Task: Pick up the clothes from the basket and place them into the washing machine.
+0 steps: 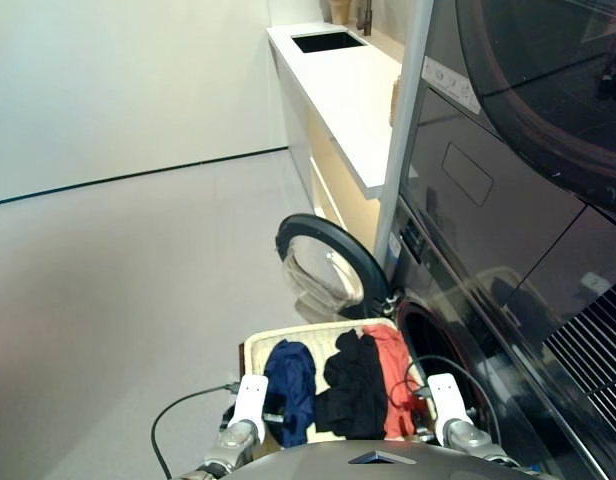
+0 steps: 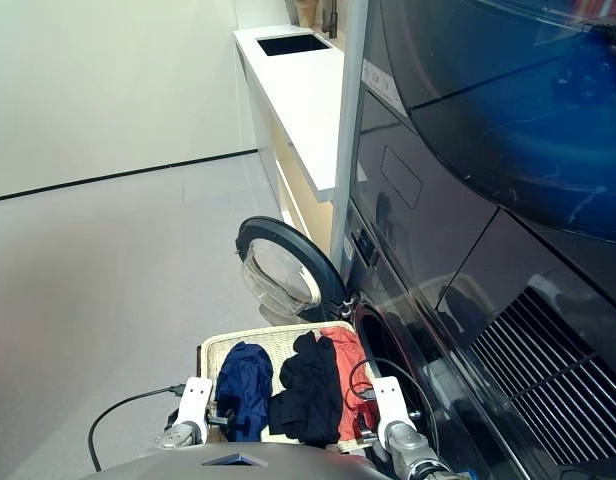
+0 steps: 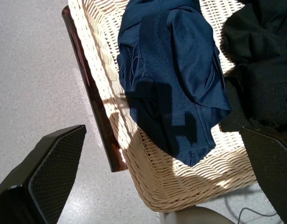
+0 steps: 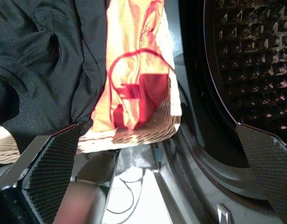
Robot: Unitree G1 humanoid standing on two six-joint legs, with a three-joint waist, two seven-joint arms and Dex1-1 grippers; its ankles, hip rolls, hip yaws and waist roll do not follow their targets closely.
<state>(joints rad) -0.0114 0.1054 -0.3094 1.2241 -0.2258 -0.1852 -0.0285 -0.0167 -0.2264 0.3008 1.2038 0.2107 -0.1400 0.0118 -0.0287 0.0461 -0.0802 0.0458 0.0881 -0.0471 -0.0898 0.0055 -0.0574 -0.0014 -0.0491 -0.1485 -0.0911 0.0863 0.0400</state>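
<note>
Three small soft garments lie side by side in the shallow cream woven wicker basket point(image 1: 250, 352), filling most of its floor: a crumpled navy blue fabric piece point(image 1: 291, 387) towards the basket's left edge, a rumpled black one point(image 1: 351, 388) in the middle overlapping its neighbours, and a thin orange-red one point(image 1: 393, 375) along the right edge, its end lying just inside the near right rim. The basket's ribbed weave and rounded corners show bare at the far left corner and along the near rim; a dark glossy bar runs just outside its left edge. Just beside the basket's right edge stands the dark grey metallic front-loading washing machine point(image 2: 408, 300), its round porthole open onto a perforated metal drum point(image 4: 255, 60); the black-rimmed clear glass bubble door point(image 1: 326, 266) is swung out beyond the basket's far edge. The left gripper point(image 3: 162, 186) hovers over the basket's near left corner, its textured black fingers spread wide and empty; the right gripper point(image 4: 157, 172) hangs over the near right corner, equally wide and empty. Pale grey speckled floor point(image 1: 118, 300) stretches open to the left, with a black cable point(image 1: 178, 410) curling by the basket
</note>
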